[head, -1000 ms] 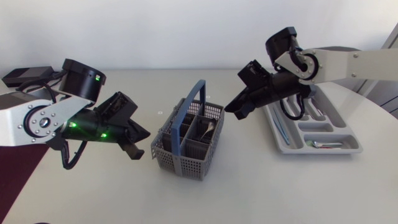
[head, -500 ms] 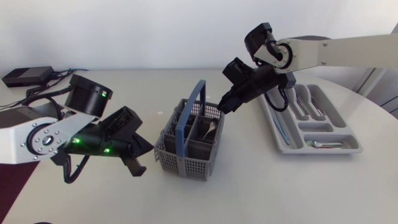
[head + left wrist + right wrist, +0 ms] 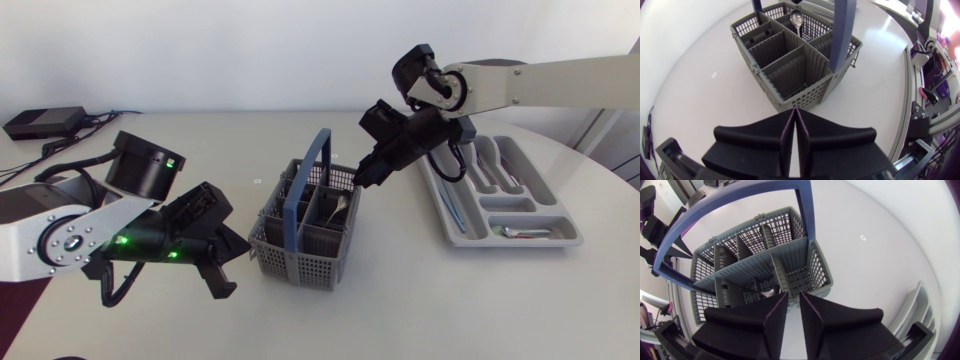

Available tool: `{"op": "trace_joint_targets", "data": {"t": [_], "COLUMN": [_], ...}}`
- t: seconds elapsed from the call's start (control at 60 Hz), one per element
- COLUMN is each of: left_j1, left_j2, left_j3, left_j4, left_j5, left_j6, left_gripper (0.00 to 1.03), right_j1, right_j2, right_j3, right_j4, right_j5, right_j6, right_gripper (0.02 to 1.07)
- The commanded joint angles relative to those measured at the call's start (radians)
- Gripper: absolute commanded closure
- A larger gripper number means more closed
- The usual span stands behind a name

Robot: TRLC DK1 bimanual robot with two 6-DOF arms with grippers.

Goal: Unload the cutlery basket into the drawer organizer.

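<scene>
**Cutlery basket** (image 3: 300, 238): grey, blue handle (image 3: 316, 160), on the bench (image 3: 400, 300). It sits just ahead of the left fingers and below the right fingers.
**Contents:** one spoon (image 3: 338, 208), bowl up; no other piece visible.
**Drawer organizer** (image 3: 456, 228): to the right of the right fingers, well apart from the basket, cutlery inside.
**Left gripper** (image 3: 795, 125): fingers pressed together, empty.
**Right gripper** (image 3: 794, 305): fingers a narrow slit apart, empty.
**Step, as judged:** fetching the spoon. Widen the right fingers first, descend clear of handle and dividers, pinch the spoon's neck, and lift straight up.
</scene>
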State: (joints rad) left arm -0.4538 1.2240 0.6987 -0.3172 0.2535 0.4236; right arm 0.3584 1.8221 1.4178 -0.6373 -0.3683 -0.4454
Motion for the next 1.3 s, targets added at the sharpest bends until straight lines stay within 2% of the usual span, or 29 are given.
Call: {"op": "trace_joint_targets", "data": {"t": [0.0, 0.267, 0.467, 0.617, 0.817, 1.033, 1.067, 1.2, 1.283], "left_j1": [0.006, 0.007, 0.007, 0.007, 0.003, -0.005, -0.006, -0.006, -0.008], "left_j2": [-0.027, -0.067, -0.089, -0.101, -0.109, -0.115, -0.118, -0.121, -0.123], "left_j3": [-0.016, -0.027, -0.039, -0.045, -0.045, -0.044, -0.044, -0.042, -0.041], "left_j4": [-0.010, -0.025, -0.031, -0.034, -0.034, -0.042, -0.042, -0.042, -0.043], "left_j5": [0.006, 0.009, 0.010, 0.010, 0.010, 0.010, 0.010, 0.010, 0.010], "left_j6": [-0.002, -0.002, -0.002, -0.003, -0.003, -0.009, -0.009, -0.009, -0.011], "left_gripper": [0.94, 0.88, 0.88, 0.88, 0.88, 0.85, 0.85, 0.84, 0.84], "right_j1": [0.016, 0.063, 0.077, 0.080, 0.093, 0.114, 0.116, 0.116, 0.116], "right_j2": [0.005, 0.014, 0.036, 0.039, 0.051, 0.085, 0.091, 0.105, 0.103], "right_j3": [0.023, 0.021, 0.029, 0.035, 0.033, 0.041, 0.044, 0.052, 0.053], "right_j4": [-0.027, -0.045, -0.041, -0.045, -0.058, -0.067, -0.075, -0.087, -0.098], "right_j5": [0.006, 0.029, 0.086, 0.092, 0.094, 0.138, 0.138, 0.138, 0.138], "right_j6": [0.002, 0.005, 0.016, 0.022, 0.025, 0.034, 0.036, 0.039, 0.039], "right_gripper": [0.84, 0.84, 0.83, 0.79, 0.79, 0.80, 0.81, 1.02, 1.02]}}
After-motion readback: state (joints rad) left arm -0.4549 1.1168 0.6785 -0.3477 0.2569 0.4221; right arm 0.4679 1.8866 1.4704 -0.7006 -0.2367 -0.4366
